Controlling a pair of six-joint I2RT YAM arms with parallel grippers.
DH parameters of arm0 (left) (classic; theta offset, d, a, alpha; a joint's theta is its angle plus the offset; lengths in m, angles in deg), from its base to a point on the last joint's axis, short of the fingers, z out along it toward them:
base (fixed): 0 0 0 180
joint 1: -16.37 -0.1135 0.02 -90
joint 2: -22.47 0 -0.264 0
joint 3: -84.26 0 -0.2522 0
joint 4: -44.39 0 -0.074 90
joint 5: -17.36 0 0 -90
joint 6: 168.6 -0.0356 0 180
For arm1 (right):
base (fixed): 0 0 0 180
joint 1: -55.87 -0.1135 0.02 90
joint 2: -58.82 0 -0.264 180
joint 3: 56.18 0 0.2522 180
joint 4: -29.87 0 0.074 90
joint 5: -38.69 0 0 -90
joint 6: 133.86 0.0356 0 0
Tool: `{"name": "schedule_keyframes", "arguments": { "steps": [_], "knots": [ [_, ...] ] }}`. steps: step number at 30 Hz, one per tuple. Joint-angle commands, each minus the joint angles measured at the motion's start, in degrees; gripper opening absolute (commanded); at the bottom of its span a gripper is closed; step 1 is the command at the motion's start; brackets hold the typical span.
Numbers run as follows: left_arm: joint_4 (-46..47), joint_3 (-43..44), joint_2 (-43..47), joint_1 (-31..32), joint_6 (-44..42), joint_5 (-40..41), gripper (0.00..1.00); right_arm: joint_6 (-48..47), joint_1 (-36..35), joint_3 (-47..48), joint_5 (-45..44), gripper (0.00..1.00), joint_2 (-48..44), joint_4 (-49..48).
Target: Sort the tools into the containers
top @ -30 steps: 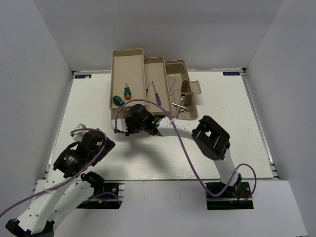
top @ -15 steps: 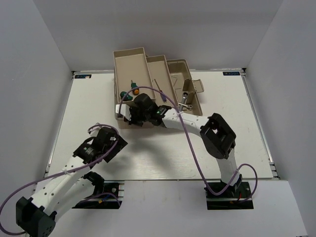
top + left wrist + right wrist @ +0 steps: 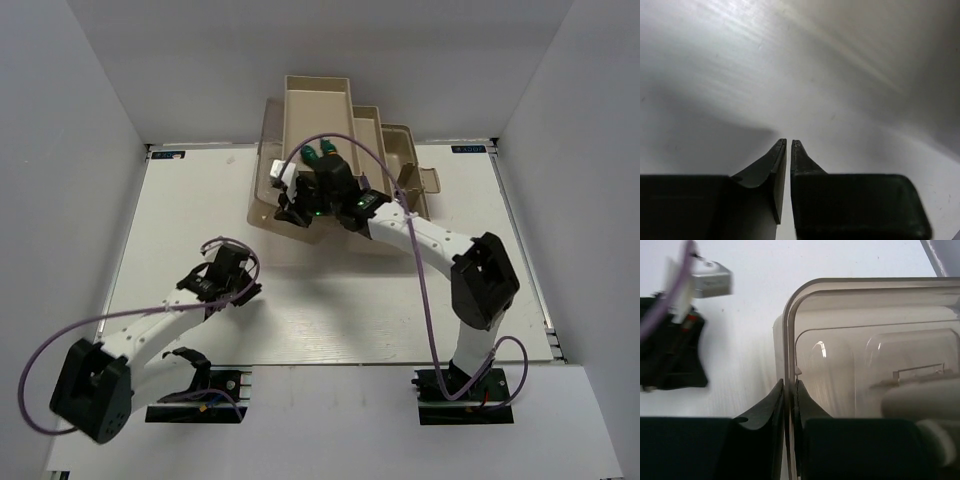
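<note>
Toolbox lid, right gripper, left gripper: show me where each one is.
toolbox lid (image 3: 850, 355): right wrist view, translucent brown panel.
right gripper (image 3: 789, 383): right wrist view, between fingertips pinching the lid's rim.
left gripper (image 3: 789, 142): left wrist view, between its closed fingertips.

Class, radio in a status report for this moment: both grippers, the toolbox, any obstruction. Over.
Left gripper shut, empty, over table. Right gripper clamped on toolbox lid rim. No obstruction seen.

beige trays (image 3: 318, 100), transl. brown lid (image 3: 865, 305), green screwdriver handles (image 3: 311, 153), white table (image 3: 400, 300)
</note>
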State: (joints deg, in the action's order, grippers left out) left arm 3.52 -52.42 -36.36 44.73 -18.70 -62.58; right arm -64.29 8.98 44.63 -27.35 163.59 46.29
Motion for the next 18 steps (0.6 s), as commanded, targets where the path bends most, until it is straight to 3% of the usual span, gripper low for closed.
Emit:
{"name": "schedule_keyframes", "arguments": {
  "steps": [1,9,18],
  "knots": [
    [7.24,4.88,-5.75,-2.16,-4.52,-1.53,0.20,4.16,1.36,0.50,1.34,0.00,-8.70,-12.50],
    [13.58,12.87,-16.22,-7.79,-5.58,-4.97,0.40,6.10,2.68,-3.72,8.38,0.00,-11.25,-12.24],
    [14.19,17.90,-19.92,-14.56,-5.58,-9.09,0.47,10.66,4.62,-6.36,16.28,0.00,-13.36,-14.52]
  ]
}}
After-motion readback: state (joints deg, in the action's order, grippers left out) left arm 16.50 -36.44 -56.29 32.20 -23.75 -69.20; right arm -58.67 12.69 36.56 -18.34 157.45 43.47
